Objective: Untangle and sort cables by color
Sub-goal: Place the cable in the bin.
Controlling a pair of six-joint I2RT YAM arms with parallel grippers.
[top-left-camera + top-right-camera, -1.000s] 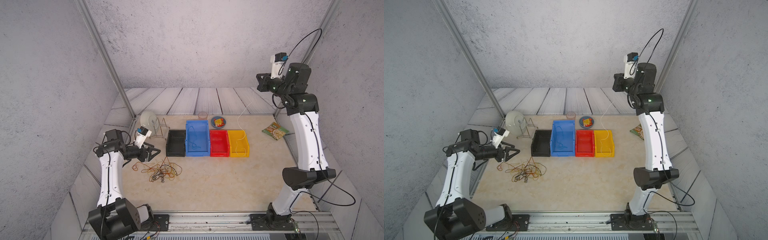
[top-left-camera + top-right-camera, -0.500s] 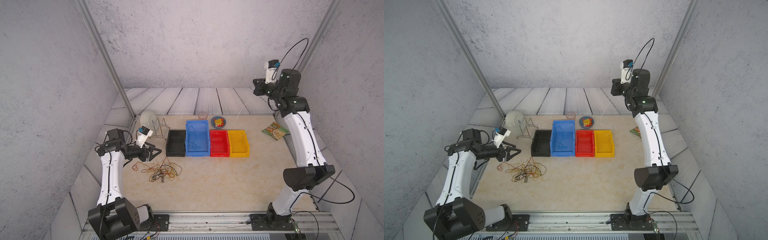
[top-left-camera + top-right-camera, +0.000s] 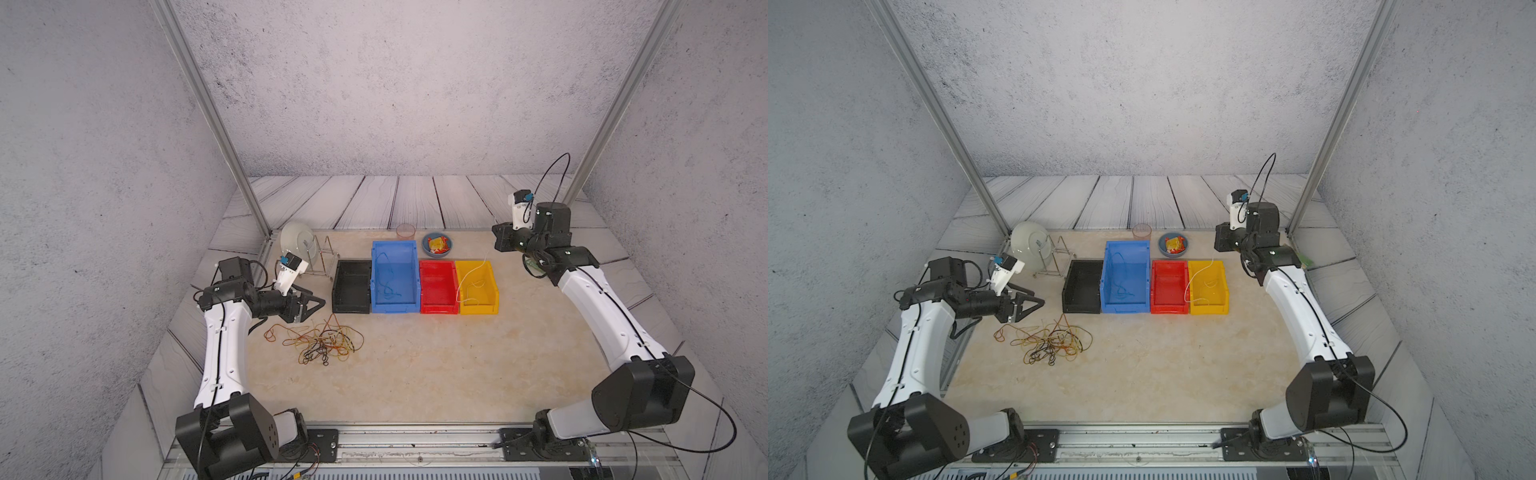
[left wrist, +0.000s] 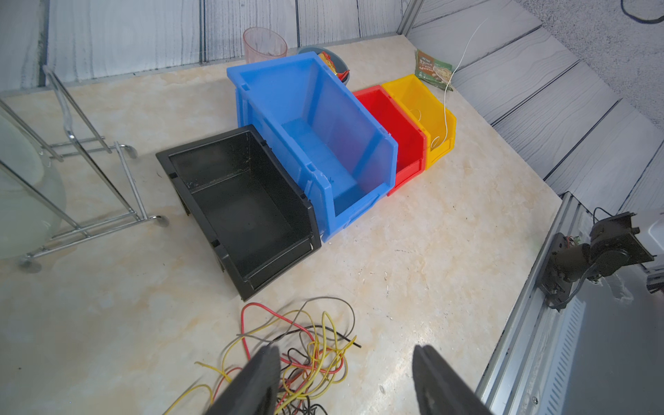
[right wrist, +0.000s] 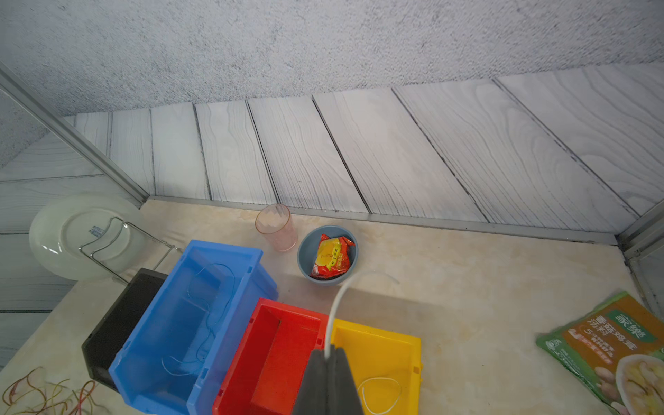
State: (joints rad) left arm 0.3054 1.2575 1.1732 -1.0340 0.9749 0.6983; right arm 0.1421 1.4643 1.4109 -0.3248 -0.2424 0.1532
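On the table, in front of the left arm, the unsorted cables lie in one loose tangle of yellow, red and black strands, seen in both top views and well apart from the right arm. The left gripper is held well above the table just behind this tangle, fingers spread wide and holding nothing. In the left wrist view the two dark fingers frame the near edge of the tangle without clear contact. Four bins stand side by side in a row, walls touching: black bin, blue bin, red bin and yellow bin. Thin blue strands lie inside the blue bin. The black bin and the red bin show bare floors. The right gripper is raised above the far right end of the row, its fingers pressed together and pinching one pale strand. This strand hangs down from the fingers in a slack curve, and its lower part curls inside the yellow bin. Behind the bins stand a plate on a wire rack, a clear cup and a bowl containing a snack packet. A green packet lies flat on the table to the right of the yellow bin.
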